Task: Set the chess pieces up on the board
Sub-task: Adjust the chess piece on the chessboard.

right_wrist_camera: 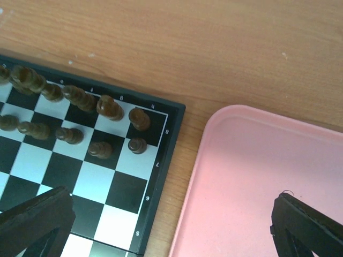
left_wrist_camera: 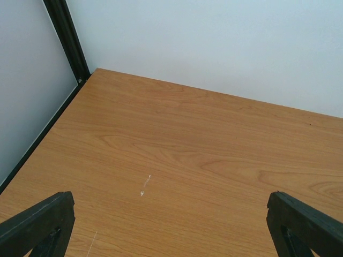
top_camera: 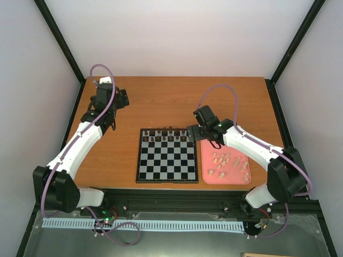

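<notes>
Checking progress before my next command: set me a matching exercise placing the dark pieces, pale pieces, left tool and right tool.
1 dark pieces
2 pale pieces
3 left tool
4 right tool

A on the pink tray
B over bare table
C on the board, far rows
D above the board corner, beside the tray

Pairs: 1-C, 2-A, 3-B, 4-D

Wooden table (top_camera: 161, 101), white walls (top_camera: 177, 37), black corner posts (top_camera: 60, 37), even light.
</notes>
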`<state>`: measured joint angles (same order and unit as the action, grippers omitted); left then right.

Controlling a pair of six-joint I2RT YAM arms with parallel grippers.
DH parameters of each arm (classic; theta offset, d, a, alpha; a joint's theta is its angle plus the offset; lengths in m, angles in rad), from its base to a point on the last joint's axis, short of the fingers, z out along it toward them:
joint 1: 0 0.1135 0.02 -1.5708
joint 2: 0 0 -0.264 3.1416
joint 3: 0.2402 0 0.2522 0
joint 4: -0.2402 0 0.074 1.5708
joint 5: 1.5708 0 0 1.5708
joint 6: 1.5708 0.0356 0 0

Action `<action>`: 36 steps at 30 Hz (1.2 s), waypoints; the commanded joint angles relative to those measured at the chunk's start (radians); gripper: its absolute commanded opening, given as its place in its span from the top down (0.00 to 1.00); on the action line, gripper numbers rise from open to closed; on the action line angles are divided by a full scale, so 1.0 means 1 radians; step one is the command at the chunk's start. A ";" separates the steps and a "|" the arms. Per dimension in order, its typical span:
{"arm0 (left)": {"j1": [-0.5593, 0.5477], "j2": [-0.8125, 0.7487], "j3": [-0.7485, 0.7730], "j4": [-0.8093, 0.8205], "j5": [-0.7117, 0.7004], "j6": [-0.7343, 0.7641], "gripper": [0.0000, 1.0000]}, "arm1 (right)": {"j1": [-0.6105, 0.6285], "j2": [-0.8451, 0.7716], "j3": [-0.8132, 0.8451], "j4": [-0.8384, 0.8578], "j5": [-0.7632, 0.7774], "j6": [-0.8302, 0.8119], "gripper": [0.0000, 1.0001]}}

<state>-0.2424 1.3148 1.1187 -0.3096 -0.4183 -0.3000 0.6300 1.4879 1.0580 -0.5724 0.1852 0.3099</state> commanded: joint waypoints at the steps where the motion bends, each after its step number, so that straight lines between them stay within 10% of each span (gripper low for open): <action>1: -0.002 -0.010 0.048 -0.012 0.012 -0.023 0.00 | -0.001 -0.044 -0.015 0.044 0.032 0.023 0.00; 36: -0.002 0.082 0.065 0.020 -0.033 -0.036 0.00 | -0.019 0.128 -0.026 0.229 0.035 -0.041 0.01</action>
<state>-0.2424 1.3785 1.1362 -0.3077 -0.4335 -0.3218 0.6212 1.6012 0.9874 -0.4023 0.2195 0.2928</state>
